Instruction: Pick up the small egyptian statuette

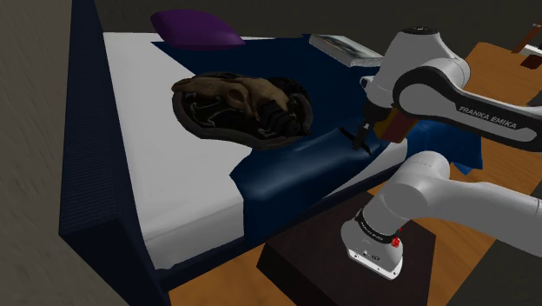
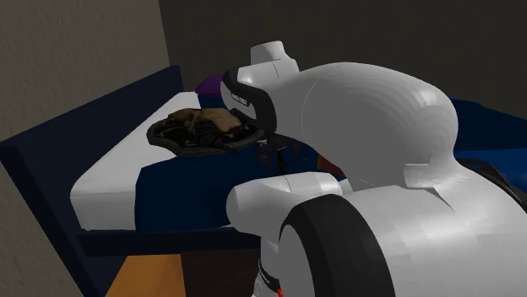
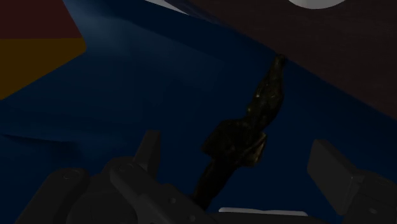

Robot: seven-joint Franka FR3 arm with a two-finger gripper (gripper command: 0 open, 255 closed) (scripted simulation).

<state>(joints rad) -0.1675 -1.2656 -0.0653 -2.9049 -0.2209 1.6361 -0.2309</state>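
one small dark statuette (image 3: 254, 121) is lying on the blue blanket (image 3: 159, 83) between fingers (image 3: 150, 151) standing apart and not touching it, the final approach seemingly being in hand, the next move calling for lowering and closing.

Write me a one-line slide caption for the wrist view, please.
Open gripper straddling the dark statuette, which lies on the dark blue bedcover, not yet grasped.

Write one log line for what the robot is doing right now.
gripper: open | statuette: lying on blue blanket, inside the gripper's gap, not held | pick: not yet done
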